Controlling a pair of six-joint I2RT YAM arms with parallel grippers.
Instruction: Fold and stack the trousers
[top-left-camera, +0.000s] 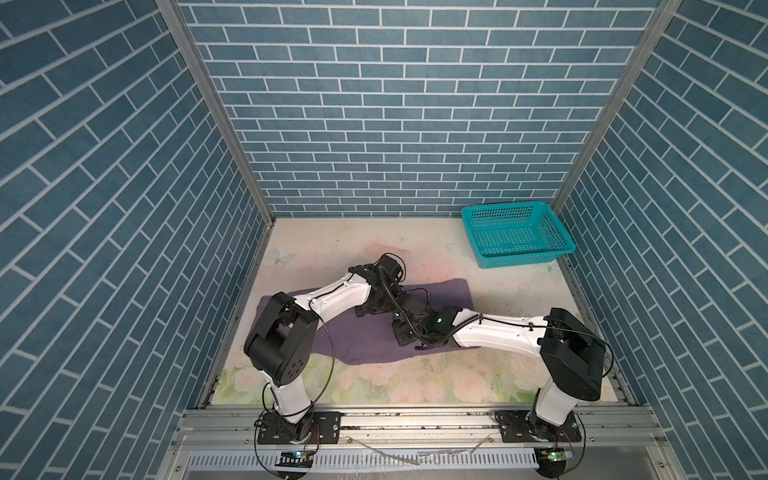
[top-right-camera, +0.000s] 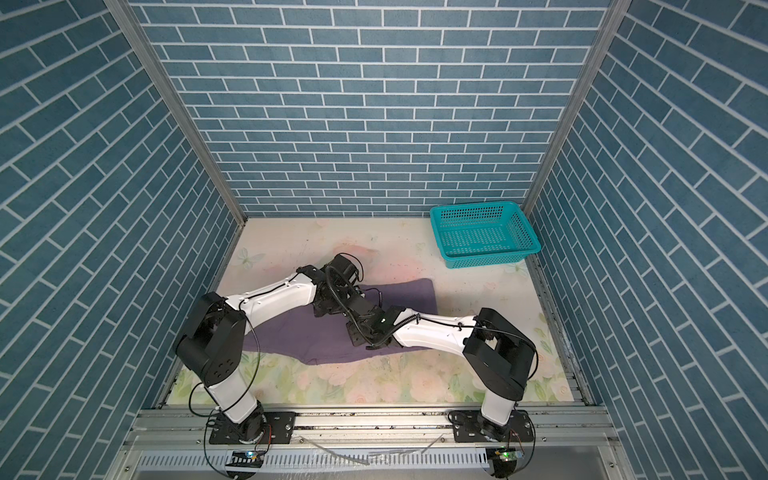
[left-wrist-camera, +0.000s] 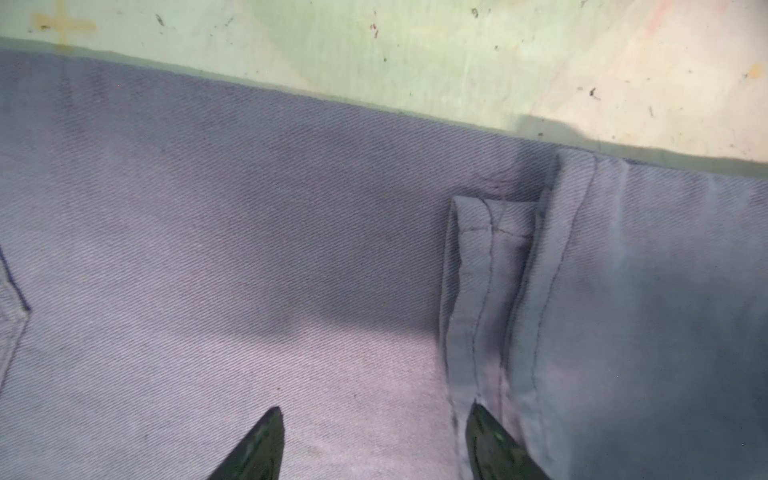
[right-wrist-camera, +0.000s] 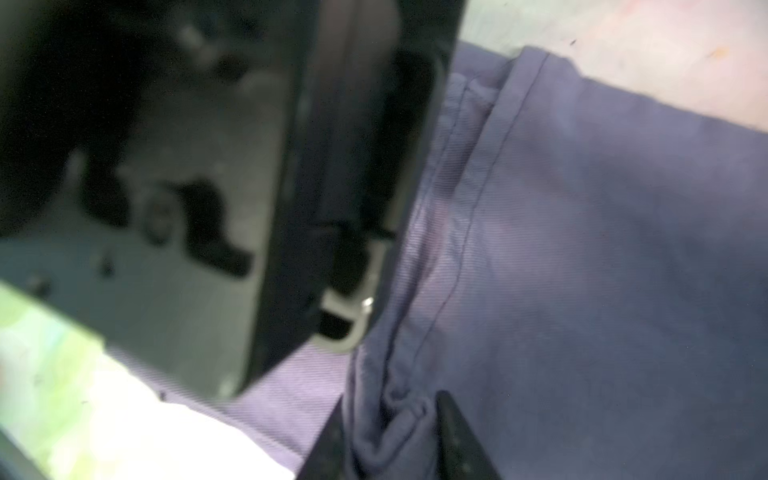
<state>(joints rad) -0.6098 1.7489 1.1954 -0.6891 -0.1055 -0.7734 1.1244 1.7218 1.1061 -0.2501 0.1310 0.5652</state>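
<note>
Watching the trousers (top-left-camera: 357, 340) lying folded flat at the centre of the table (top-left-camera: 332, 249), stretching from 9 o'clock toward 3 o'clock, with a leg hem (left-wrist-camera: 490, 291) doubled back over the body. Finding the left gripper (left-wrist-camera: 376, 409) low over that cloth, fingers spread wide, holding nothing. Catching the right gripper (right-wrist-camera: 392, 403) flanking a bunched ridge of hem; pinching or loosening, impossible to tell. Judging this as laying the fold: letting go cleanly, lifting straight up, not dragging the hem askew. Noting the teal basket (top-left-camera: 523, 259) waiting at 1 o'clock, well apart.
</note>
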